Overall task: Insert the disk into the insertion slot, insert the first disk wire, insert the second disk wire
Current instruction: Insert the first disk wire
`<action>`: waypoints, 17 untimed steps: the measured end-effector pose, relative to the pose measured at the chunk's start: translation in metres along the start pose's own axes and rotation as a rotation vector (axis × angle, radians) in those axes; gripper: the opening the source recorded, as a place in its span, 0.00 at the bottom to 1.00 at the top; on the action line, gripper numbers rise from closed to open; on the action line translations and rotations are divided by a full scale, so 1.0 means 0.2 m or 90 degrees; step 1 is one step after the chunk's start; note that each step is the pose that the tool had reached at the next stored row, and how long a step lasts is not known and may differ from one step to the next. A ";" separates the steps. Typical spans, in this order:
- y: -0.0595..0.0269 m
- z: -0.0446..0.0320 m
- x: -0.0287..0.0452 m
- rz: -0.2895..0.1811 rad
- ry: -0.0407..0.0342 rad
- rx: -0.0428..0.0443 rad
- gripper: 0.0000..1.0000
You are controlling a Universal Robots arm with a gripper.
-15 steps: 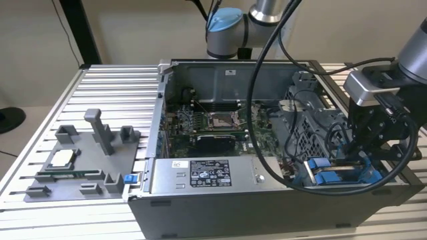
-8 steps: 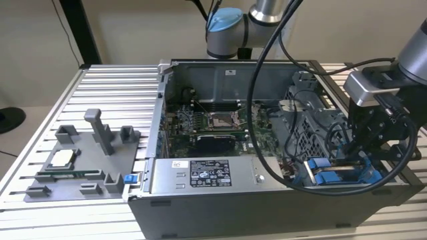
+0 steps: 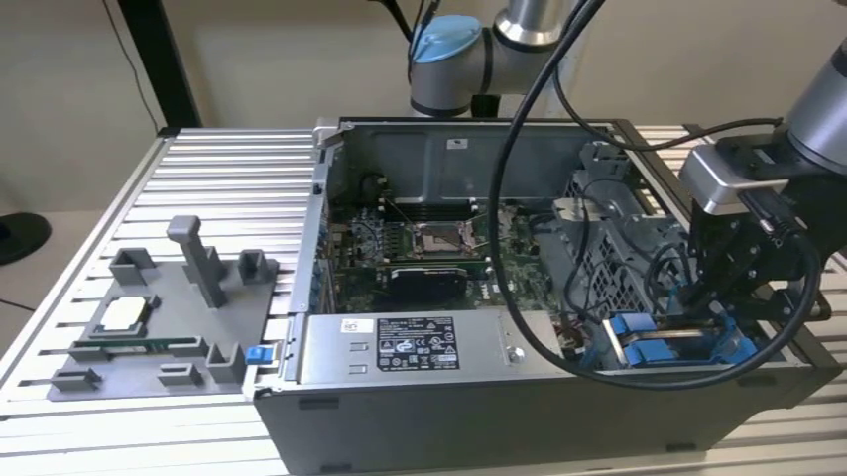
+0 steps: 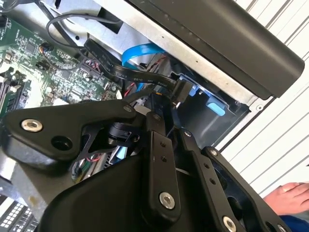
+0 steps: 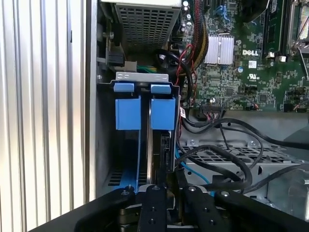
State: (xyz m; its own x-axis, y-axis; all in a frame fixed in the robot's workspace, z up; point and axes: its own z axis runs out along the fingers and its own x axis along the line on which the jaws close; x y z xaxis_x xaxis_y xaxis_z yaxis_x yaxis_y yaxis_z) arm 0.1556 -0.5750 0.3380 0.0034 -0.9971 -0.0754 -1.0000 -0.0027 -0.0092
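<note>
The disk looks seated in the insertion slot, left of centre in the first wrist view. The gripper hangs at a black wire plug; its jaws are clenched. The plug probably wants squaring up and a gentle, straight push. The ribbed metal table lies below, with a person's hand at lower right.

A slatted aluminium table lies below the jaws and runs well out to one side of them. Far from the jaws stand a plain beige wall and a black post. Farther still is pale floor. The light is soft and even.
</note>
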 end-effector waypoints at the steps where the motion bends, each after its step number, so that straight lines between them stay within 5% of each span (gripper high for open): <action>1: 0.000 0.007 0.000 0.001 -0.0004 0.0000 0.00; 8: -0.001 0.036 0.002 0.004 -0.0013 0.0003 0.00; 9: -0.002 -0.028 -0.002 0.004 -0.0011 0.0000 1.00; 14: -0.002 -0.142 -0.011 0.004 -0.0010 -0.0001 1.00; 17: -0.012 -0.171 -0.013 0.003 -0.0019 -0.0017 1.00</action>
State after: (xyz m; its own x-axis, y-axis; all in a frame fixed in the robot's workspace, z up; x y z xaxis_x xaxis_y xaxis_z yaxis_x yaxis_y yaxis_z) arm 0.1577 -0.5749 0.3723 -0.0020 -0.9969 -0.0785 -1.0000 0.0025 -0.0061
